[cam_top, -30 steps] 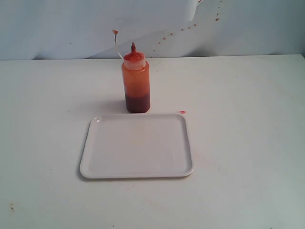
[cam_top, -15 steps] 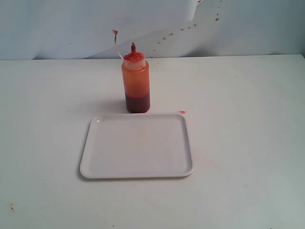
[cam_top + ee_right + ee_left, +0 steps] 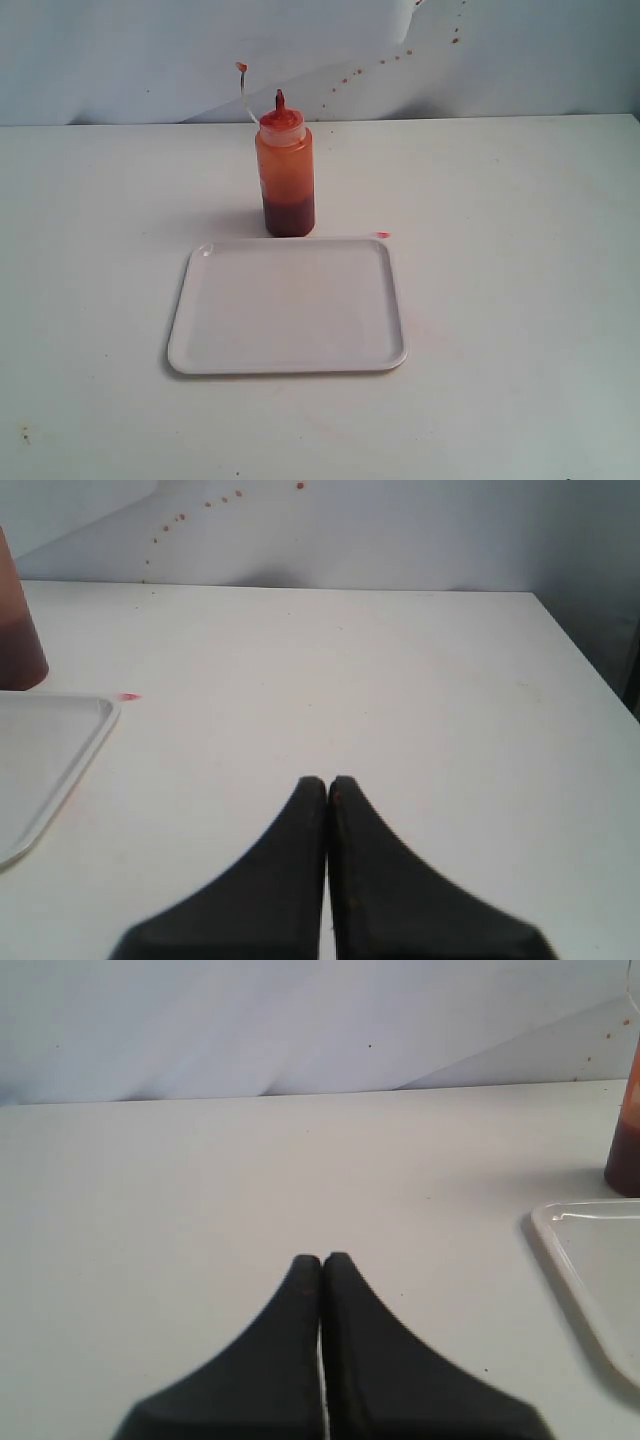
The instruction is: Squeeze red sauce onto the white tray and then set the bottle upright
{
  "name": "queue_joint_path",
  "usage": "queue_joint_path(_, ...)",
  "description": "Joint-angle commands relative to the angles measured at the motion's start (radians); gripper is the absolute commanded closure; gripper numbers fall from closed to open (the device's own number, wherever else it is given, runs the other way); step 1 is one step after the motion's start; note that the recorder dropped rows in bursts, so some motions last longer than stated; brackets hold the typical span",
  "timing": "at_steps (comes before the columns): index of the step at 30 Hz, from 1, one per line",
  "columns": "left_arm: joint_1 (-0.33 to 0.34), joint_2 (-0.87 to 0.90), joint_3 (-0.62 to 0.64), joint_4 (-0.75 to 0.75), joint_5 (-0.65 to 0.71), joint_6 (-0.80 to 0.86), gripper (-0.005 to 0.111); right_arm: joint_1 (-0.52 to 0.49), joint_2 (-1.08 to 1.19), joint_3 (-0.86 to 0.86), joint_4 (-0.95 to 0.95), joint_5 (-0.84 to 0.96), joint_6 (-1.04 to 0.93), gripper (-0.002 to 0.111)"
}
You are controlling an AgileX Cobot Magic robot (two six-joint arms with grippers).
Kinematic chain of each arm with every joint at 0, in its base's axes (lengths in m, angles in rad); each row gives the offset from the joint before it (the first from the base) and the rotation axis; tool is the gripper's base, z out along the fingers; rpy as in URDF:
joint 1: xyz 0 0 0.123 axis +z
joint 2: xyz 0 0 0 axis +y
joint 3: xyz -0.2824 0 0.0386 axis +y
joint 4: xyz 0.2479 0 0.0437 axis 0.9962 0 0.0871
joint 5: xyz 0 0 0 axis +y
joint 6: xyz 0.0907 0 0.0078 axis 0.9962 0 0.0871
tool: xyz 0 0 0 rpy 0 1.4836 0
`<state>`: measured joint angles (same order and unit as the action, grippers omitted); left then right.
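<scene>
The bottle (image 3: 286,170) stands upright just behind the white tray (image 3: 288,306), its red nozzle tip up and its thin tethered cap arching to the left. Dark red sauce (image 3: 289,215) fills its lowest part. The tray surface shows no sauce. My left gripper (image 3: 322,1260) is shut with nothing in it, hovering over bare table left of the tray (image 3: 590,1260); the bottle's base (image 3: 625,1155) shows at that view's edge. My right gripper (image 3: 327,782) is shut and empty too, right of the tray corner (image 3: 50,750) and the bottle (image 3: 18,630). Neither gripper appears in the exterior view.
A small red smear (image 3: 382,235) lies on the white table by the tray's far right corner. The grey backdrop (image 3: 450,60) carries red specks. The table's right edge (image 3: 590,670) shows in the right wrist view.
</scene>
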<state>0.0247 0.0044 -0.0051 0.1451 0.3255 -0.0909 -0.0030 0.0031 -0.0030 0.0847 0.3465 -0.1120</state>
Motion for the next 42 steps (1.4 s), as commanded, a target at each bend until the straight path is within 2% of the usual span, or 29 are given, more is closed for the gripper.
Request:
queue_joint_path(1,-0.005,-0.004,0.005,0.0,-0.007,-0.005,0.107,-0.007,-0.003,0.003,0.006,-0.002,-0.007,0.108)
queue_joint_path(17,-0.005,-0.004,0.005,0.0,-0.025,-0.005,0.107,-0.007,-0.003,0.003,0.006,-0.002,-0.007,0.108)
queue_joint_path(25,-0.005,-0.004,0.005,0.0,-0.175,-0.005,0.107,-0.007,-0.003,0.003,0.006,-0.002,-0.007,0.108)
queue_joint_path(29,-0.005,-0.004,0.005,-0.145,-0.303,-0.012,0.107,-0.007,-0.003,0.003,0.006,-0.002,-0.007,0.108)
queue_joint_path(32,-0.005,-0.004,0.005,-0.229,-0.341,-0.012,0.107,-0.007,-0.003,0.003,0.006,-0.002,-0.007,0.108)
queue_joint_path(40,-0.005,-0.004,0.005,-0.264,-0.606,-0.074,0.107,-0.007,-0.003,0.003,0.006,-0.002,-0.007,0.108)
queue_joint_path(42,-0.005,-0.004,0.005,-0.251,-0.63,-0.072,0.107,-0.007,-0.003,0.003,0.006,-0.002,-0.007,0.108)
